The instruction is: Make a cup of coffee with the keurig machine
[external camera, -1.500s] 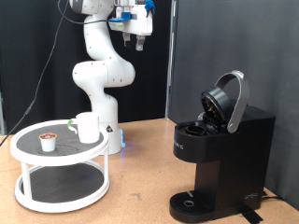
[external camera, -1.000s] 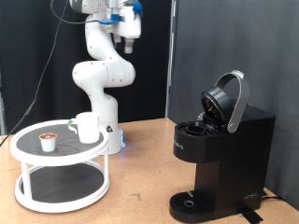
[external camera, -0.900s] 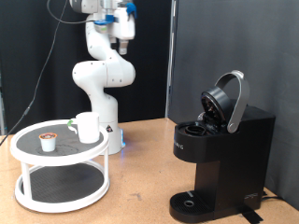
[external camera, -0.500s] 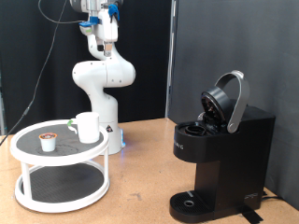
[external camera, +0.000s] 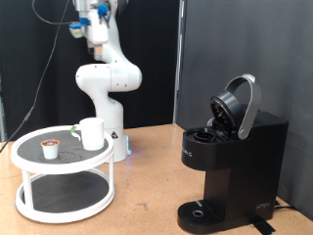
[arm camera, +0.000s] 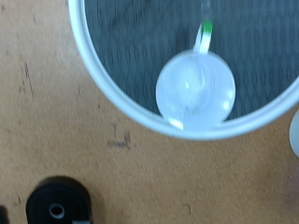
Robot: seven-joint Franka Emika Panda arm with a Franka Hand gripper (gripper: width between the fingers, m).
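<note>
The white cup [external camera: 92,133] stands upright on the top shelf of a white round two-tier stand [external camera: 29,157] at the exterior view's left. A small brown-topped pod [external camera: 50,149] sits beside it on the same shelf. The black keurig machine [external camera: 230,157] stands at the exterior view's right with its lid [external camera: 238,106] raised and its round drip tray [external camera: 201,212] bare. My gripper [external camera: 98,41] hangs high above the stand, far from both, with nothing seen in it. The wrist view looks straight down into the cup [arm camera: 194,89]; the drip tray [arm camera: 58,201] shows there too. No fingers show.
The white arm's base [external camera: 110,98] stands behind the stand on the brown table [external camera: 147,186]. A black curtain forms the backdrop. The small green-marked piece [arm camera: 206,28] is the cup's handle.
My gripper has swung steadily toward the exterior view's left along the top, from above the table's middle to above the stand. The cup, pod and machine have not moved.
</note>
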